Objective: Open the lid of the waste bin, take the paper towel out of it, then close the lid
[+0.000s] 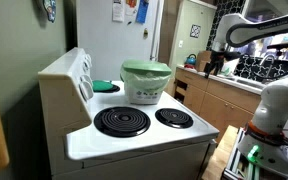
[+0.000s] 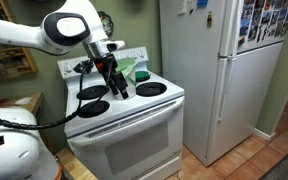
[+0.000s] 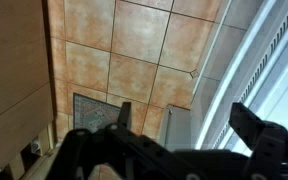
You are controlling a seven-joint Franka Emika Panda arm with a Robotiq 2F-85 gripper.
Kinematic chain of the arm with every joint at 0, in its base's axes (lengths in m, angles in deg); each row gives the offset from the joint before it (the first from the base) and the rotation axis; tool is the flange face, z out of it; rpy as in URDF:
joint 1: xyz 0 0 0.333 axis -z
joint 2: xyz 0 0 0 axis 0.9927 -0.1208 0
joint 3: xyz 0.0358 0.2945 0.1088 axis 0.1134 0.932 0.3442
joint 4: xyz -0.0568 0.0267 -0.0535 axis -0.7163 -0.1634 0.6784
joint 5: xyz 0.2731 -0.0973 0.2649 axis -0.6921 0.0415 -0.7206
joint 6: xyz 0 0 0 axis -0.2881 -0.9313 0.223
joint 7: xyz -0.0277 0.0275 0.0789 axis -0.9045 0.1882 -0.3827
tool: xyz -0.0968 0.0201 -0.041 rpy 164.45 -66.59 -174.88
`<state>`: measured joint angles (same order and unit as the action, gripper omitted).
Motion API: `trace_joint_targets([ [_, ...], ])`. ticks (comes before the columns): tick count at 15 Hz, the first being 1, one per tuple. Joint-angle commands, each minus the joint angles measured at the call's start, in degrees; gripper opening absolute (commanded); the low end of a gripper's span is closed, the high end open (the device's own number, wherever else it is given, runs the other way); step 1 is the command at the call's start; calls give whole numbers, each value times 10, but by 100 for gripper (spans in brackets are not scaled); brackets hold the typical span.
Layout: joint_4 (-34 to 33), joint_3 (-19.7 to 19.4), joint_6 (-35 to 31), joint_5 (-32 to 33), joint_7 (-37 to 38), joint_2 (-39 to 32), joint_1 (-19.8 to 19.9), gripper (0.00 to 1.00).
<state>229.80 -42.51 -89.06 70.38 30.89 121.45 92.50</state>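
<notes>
The waste bin (image 1: 144, 88) stands on the stove top between the burners, whitish with a pale green band at the rim. A green lid (image 1: 145, 67) seems to sit on top of it. In an exterior view the bin (image 2: 135, 68) is partly hidden behind my arm. The paper towel is not visible. My gripper (image 1: 215, 68) hangs in the air beside the stove, away from the bin; it also shows in an exterior view (image 2: 120, 90). In the wrist view the gripper (image 3: 184, 118) is open and empty, over floor tiles.
A white stove (image 1: 134, 140) has dark coil burners (image 1: 122, 121). A small flat bright-green object (image 1: 106, 87) lies beside the bin. A white fridge (image 2: 219, 70) stands next to the stove. Wooden cabinets (image 1: 214, 100) and a dish rack are beyond the stove.
</notes>
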Motion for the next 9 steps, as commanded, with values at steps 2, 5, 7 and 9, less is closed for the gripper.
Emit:
trace_joint_targets([
  [2,-2,-5,3,4,4,-1,-6,100],
  [5,-3,-4,0,3,3,-1,-9,100],
  [7,-10,0,-23,1,-12,3,-27,100],
  [9,-21,10,-61,-5,-31,6,-59,100],
])
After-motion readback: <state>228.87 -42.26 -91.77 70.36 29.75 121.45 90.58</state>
